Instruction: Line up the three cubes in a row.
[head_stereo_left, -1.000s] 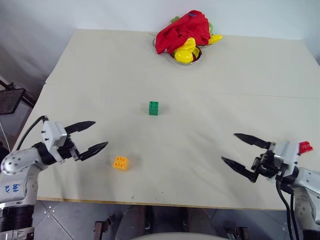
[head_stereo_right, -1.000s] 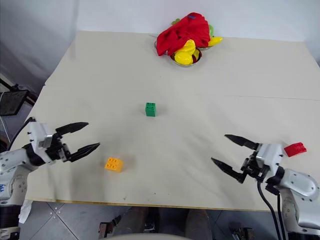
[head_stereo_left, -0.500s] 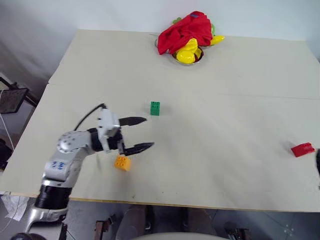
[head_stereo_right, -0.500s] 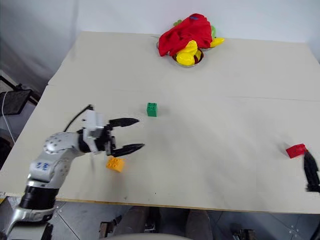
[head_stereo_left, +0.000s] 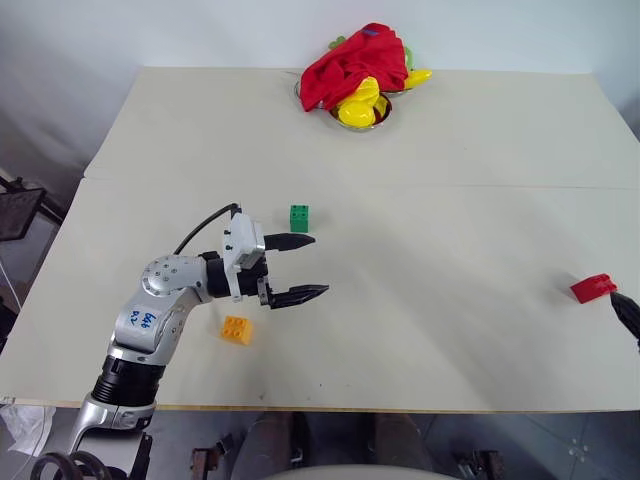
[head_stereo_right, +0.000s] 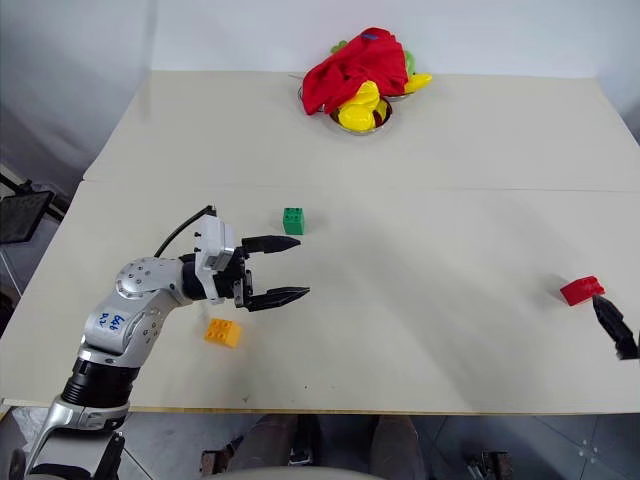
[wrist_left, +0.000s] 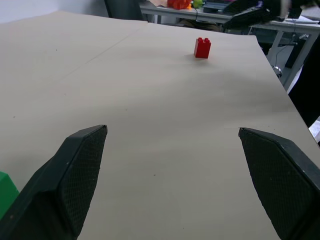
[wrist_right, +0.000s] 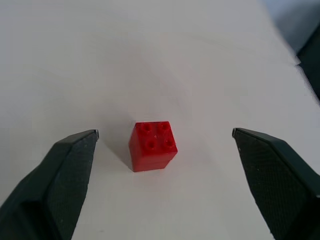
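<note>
Left gripper: spread wide, empty, between green cube and orange cube.
Right gripper: spread wide, red cube just ahead, untouched.

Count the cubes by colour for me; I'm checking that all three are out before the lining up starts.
Green cube: 1
Orange cube: 1
Red cube: 1
Total: 3

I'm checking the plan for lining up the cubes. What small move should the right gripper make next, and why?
Probably ease the right gripper forward over the red cube and close. Its fingers are open with the cube centred ahead of them, not yet between them, and it sits far from the green cube and orange cube.
</note>
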